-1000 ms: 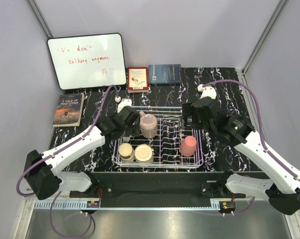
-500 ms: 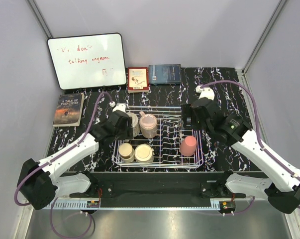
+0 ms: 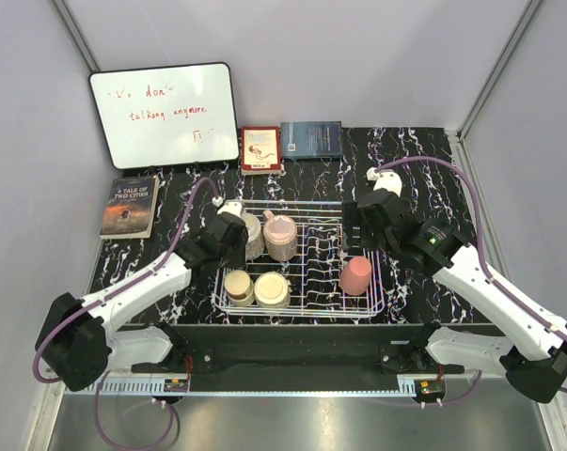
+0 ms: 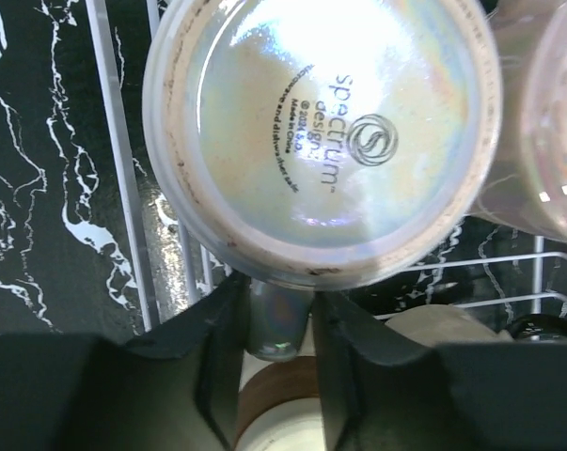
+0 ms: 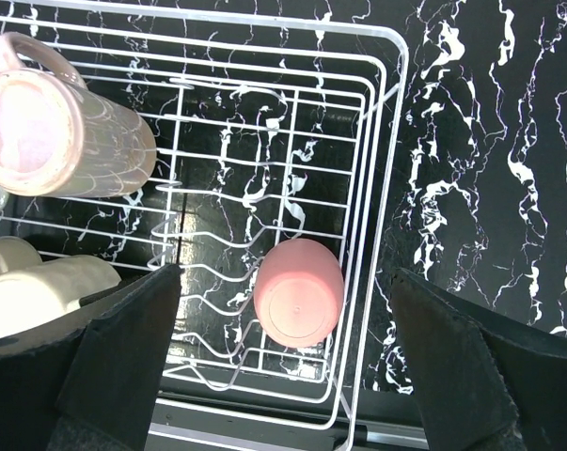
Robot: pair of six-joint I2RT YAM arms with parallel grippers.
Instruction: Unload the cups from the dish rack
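White wire rack (image 3: 316,256) sits mid-bench (image 3: 424,169). We count 5 cups in it and see none unloaded. At the rack's far-left part the left fingers (image 4: 217,338) press on both sides of the handle (image 4: 278,324) of the upside-down pearly mug (image 4: 321,141). No gap shows on either side, so we read them as gripping it. Over on the other side the right fingers (image 5: 123,357) are spread wide and hold nothing. They hover above the pink cup (image 5: 299,291), which stands upside down near the rack's right wall.

Risks, our guess:
- The handle pinch is thin and off to 1 side of the mug's weight. On the lift the mug may swing or twist in the grip, or slip and drop onto the wires.
- Just beside the pearly mug, maybe touching it, stands the pinkish mug (image 4: 546,122). A swing or sideways pull may knock it.
- Close by the left wrist, on its near side, are the 2 cream cups (image 3: 238,285). A low exit toward the near edge may clip them.
- We cannot see the mug's rim. If it is hooked on a wire, a slanted pull would drag the rack.
- With the pink cup so near the rack wall, 1 wide finger may land on wire and tip it.
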